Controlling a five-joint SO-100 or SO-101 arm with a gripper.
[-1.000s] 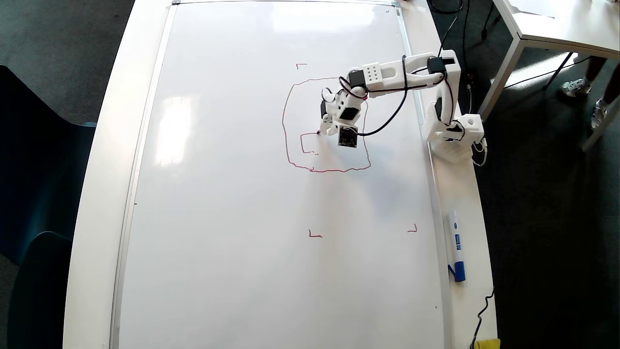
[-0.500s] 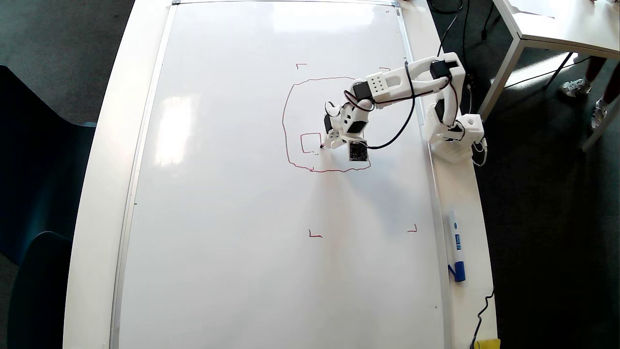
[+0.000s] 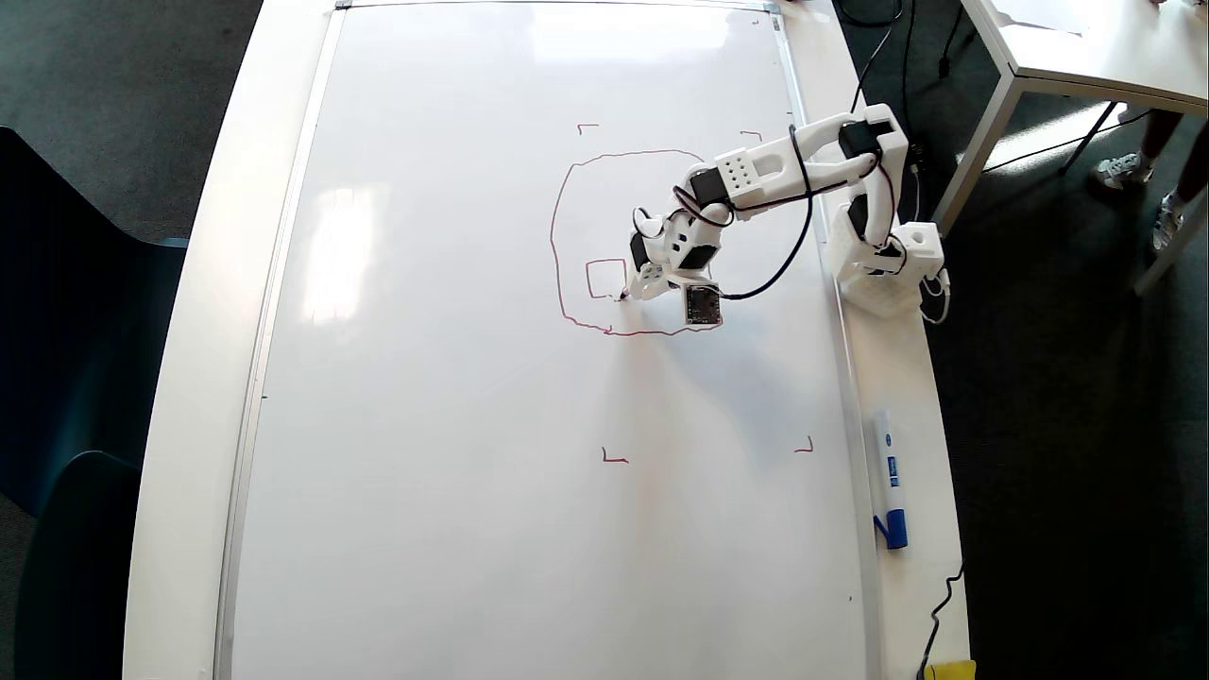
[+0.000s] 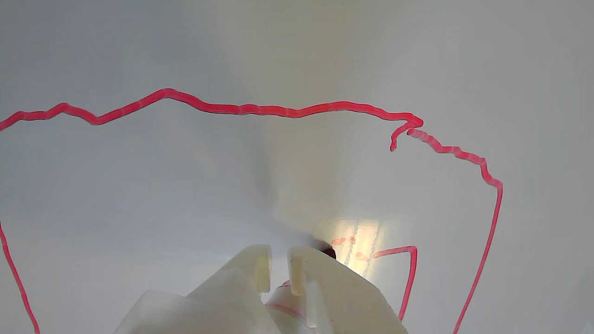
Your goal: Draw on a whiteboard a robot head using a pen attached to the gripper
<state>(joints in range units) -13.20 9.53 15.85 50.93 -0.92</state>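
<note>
gripper [image 3: 631, 293] nearly closed, clamps pen [image 4: 328, 252] | tip at 5 o'clock of 1st inner rectangle | risk: wobble leaves robot head [image 3: 557, 246] rectangle unclosed

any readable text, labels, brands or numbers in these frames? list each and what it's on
No text can be read in either view.
Spare marker beside the whiteboard: blue label with print, too small to read.
Dark square module by the gripper: no legible marking.
Red marks on the board, the robot head outline and the corner marks, are line work, not letters.
</note>
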